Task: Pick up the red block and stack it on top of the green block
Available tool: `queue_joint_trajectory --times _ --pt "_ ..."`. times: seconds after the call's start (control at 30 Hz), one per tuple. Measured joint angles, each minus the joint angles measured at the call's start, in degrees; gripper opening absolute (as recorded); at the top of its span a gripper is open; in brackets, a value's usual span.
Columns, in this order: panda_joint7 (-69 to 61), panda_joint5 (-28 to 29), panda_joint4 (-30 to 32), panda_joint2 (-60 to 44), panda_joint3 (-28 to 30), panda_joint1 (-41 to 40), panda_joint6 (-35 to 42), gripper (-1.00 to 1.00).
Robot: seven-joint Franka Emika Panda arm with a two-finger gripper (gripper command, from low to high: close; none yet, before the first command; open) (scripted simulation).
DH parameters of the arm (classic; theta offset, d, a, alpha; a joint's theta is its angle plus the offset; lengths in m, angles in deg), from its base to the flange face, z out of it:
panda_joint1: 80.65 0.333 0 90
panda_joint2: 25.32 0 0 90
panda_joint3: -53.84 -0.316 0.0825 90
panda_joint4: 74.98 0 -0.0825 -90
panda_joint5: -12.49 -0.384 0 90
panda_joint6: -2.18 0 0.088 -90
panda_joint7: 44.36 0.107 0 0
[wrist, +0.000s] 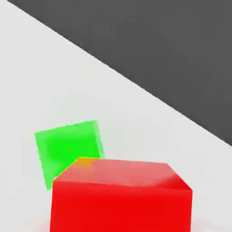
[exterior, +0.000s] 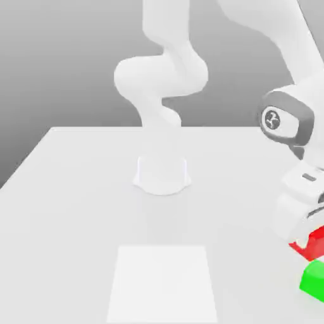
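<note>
The red block (exterior: 314, 245) sits at the exterior view's far right edge, tucked under my white hand. My gripper (exterior: 309, 233) is shut on the red block. Just in front of and below it lies the green block (exterior: 314, 280), cut off by the picture's edge. In the hand view the red block (wrist: 121, 195) looms large and close, and the green block (wrist: 68, 147) rests flat on the white table beyond it, one corner covered by the red one. Whether the two blocks touch I cannot tell.
The arm's round base (exterior: 162, 174) stands mid-table. A paler square patch (exterior: 163, 281) marks the white table (exterior: 76, 209) near its front edge. In the hand view the table's edge runs diagonally, with dark floor (wrist: 172, 54) past it.
</note>
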Motion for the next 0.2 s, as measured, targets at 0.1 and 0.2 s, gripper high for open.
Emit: queue_joint_trajectory --times 0.1,0.2 --pt "1.9 2.9 -0.7 -5.4 1.9 1.9 -4.5 1.00" --pt "1.9 2.9 -0.7 -5.4 1.9 1.9 -4.5 1.00"
